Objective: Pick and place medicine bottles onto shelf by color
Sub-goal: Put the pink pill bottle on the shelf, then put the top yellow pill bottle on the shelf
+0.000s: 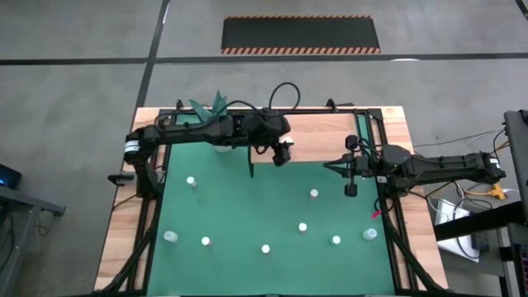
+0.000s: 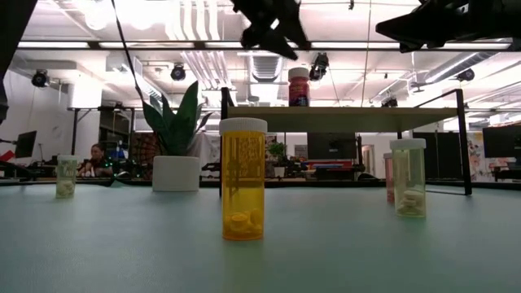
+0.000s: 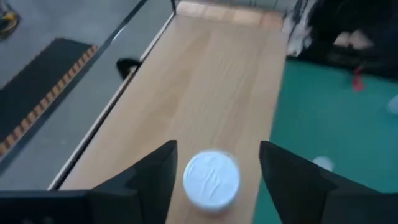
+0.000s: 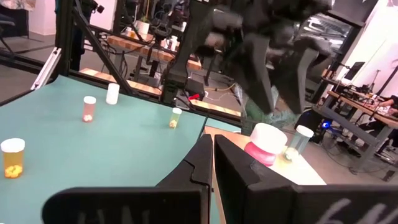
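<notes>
The larger magenta bottle [image 4: 266, 146] with a white cap [image 3: 211, 177] stands upright on the shelf [image 1: 318, 132], near the shelf's edge by the green mat. My left gripper [image 3: 214, 168] hangs open just above it, one finger on each side of the cap, without touching it. In the low view the magenta bottle [image 2: 299, 85] stands on the shelf board [image 2: 350, 110], below my left gripper [image 2: 273, 28]. My right gripper [image 1: 332, 167] waits shut at the mat's right side, pointing toward the shelf. Several small bottles stand on the mat, among them a yellow one [image 2: 242, 179].
A white pot with a green plant [image 2: 177, 150] stands at the mat's far left. Small bottles are scattered over the mat's near half [image 1: 266, 248], and one stands farther left [image 1: 190, 181]. A small clear bottle [image 4: 300, 140] shows beside the magenta one. Black frame rails [image 1: 153, 206] border the mat.
</notes>
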Robot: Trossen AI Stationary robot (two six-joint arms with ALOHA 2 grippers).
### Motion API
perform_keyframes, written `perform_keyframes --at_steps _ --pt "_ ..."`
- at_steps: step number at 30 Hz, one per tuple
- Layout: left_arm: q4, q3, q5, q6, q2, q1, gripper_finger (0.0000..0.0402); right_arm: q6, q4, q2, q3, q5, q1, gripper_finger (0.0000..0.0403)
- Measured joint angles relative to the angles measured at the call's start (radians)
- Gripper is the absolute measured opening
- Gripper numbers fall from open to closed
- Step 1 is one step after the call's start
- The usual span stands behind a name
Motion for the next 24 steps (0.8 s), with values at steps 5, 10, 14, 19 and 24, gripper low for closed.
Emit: perform_keyframes --at_steps 5,10,14,19,24 --pt "0.004 -0.035 -0.026 0.000 0.000 0.002 0.0133 0.001 -0.002 0.000 0.000 0.000 0.000 0.0009" --pt "0.062 -0.079 -0.026 -0.002 0.000 0.001 0.0083 -0.004 -0.002 0.000 0.000 0.000 0.000 0.0009" --pt "0.152 -0.113 -0.026 -0.003 0.001 0.001 0.0057 -0.005 -0.002 0.000 0.000 0.000 0.000 0.0009" --pt "0.210 -0.125 -0.026 -0.004 0.005 0.001 0.0042 -0.005 -0.003 0.000 0.000 0.000 0.000 0.0009" --pt "0.194 -0.120 -0.020 -0.004 -0.035 -0.016 0.0040 -0.005 -0.003 0.000 0.000 0.000 0.000 0.0009"
